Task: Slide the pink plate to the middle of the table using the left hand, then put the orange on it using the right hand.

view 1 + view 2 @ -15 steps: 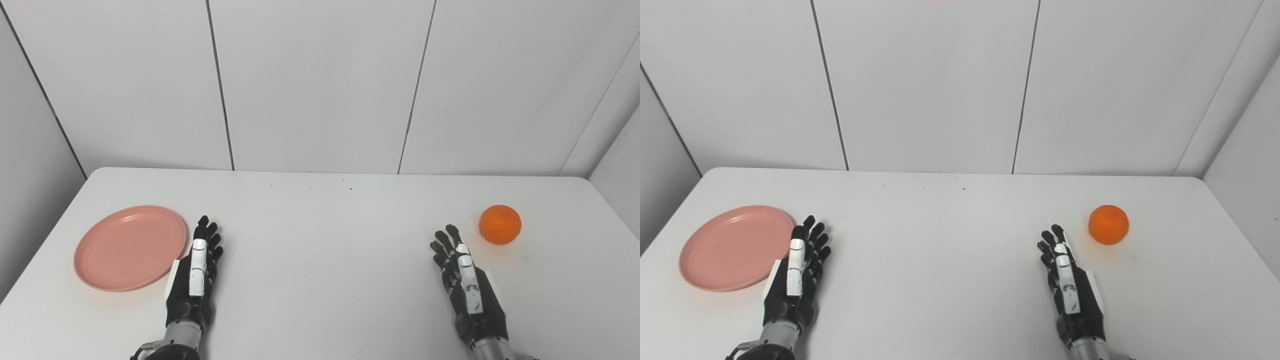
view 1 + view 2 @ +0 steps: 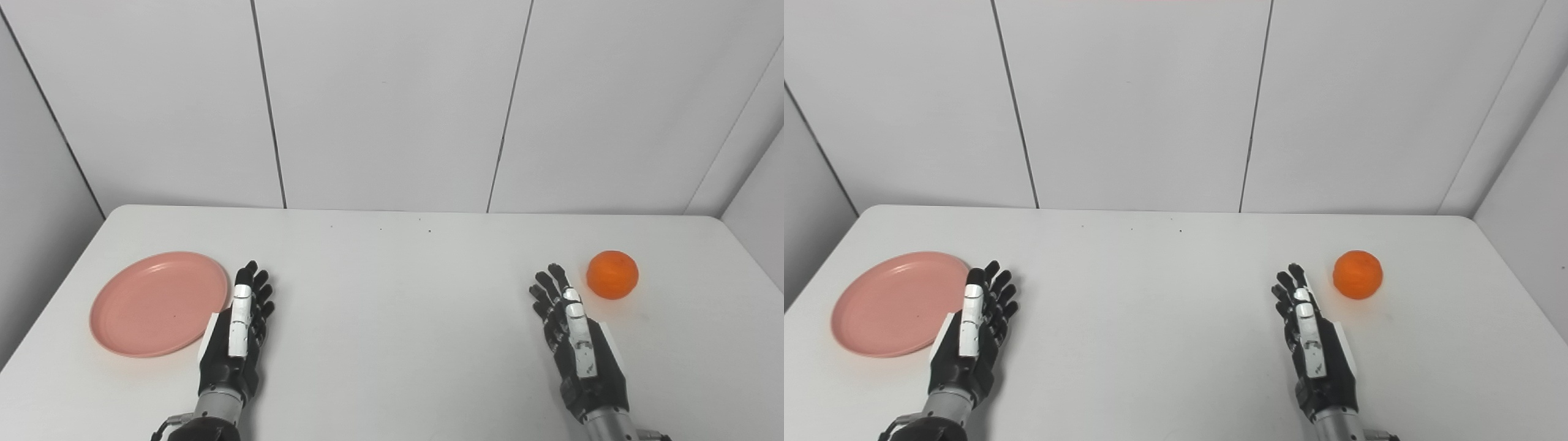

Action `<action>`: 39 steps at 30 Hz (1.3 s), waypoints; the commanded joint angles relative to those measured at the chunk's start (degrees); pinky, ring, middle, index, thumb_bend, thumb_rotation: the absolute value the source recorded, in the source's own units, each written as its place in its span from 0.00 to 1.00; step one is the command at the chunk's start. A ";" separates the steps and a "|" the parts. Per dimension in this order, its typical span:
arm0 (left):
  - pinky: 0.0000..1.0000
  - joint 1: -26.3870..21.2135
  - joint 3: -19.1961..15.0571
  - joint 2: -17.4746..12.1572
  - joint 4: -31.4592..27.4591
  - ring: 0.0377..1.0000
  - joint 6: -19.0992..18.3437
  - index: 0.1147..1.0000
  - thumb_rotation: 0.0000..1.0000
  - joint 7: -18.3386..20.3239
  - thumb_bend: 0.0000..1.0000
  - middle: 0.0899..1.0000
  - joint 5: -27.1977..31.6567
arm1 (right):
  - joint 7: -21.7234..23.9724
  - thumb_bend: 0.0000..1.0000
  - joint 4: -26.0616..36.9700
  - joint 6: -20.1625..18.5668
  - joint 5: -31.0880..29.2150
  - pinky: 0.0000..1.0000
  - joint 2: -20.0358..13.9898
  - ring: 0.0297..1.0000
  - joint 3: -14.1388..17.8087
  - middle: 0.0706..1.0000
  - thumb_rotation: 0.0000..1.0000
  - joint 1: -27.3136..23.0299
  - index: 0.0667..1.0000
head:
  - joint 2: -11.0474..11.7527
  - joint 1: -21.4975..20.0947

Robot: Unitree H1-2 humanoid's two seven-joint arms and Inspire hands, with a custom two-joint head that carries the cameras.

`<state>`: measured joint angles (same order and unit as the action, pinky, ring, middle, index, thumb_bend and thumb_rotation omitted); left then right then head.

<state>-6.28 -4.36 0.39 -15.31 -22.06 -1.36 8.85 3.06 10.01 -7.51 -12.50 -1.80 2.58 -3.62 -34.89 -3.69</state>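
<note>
Pink plate (image 2: 158, 303) sits flat on the left part of the desk (image 2: 392, 318), well away from the middle. Not yet slid. Nothing on it.

Orange (image 2: 612, 274) rests on the desk far to the right, alone, well apart from the plate.

Left hand (image 2: 239, 334) lies just beside the plate's right rim, fingers stretched forward and a little apart, holding nothing. From the head cameras the edge of the hand overlaps the rim; whether it actually touches the plate I cannot tell.

Right hand (image 2: 579, 343) is low over the desk, just short of the orange and to its near left, fingers extended and spread, empty. A clear gap shows between fingertips and fruit.

Middle of the desk is bare white surface between the two hands.

Judgement on progress: neither step is done. Both hands look staged at their own objects, so this reads as the very start. Left to do: the left hand must get onto or against the plate and push it right toward the centre; only then should the right hand grasp the orange, carry it across and set it on the plate.
</note>
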 commanded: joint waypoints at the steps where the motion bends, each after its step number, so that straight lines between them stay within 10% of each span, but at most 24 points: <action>1: 1.00 -1.00 -0.03 -0.17 -1.95 1.00 -0.76 1.00 1.00 0.44 0.71 1.00 0.64 | -0.12 0.71 2.81 -1.12 -0.37 1.00 0.03 0.95 0.18 0.95 0.97 -0.67 0.96 | 0.10 0.00; 15: 1.00 -1.24 0.73 -0.01 -1.06 1.00 -0.56 1.00 1.00 0.23 0.70 1.00 0.11 | 0.38 0.72 1.67 -1.37 -0.99 1.00 -0.37 0.94 0.84 0.94 0.96 -0.95 0.95 | 1.49 1.39; 39: 1.00 -3.00 4.49 6.58 11.43 0.98 10.61 1.00 1.00 -3.29 0.72 1.00 -6.99 | 11.89 0.74 -15.98 10.07 -8.19 1.00 -6.96 1.00 5.51 1.00 0.99 -3.82 1.00 | 10.69 18.66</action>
<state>-7.51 -0.69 5.54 -4.74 -11.87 -4.65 2.00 13.45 -4.92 0.26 -19.89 -8.33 7.85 -7.40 -24.17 15.03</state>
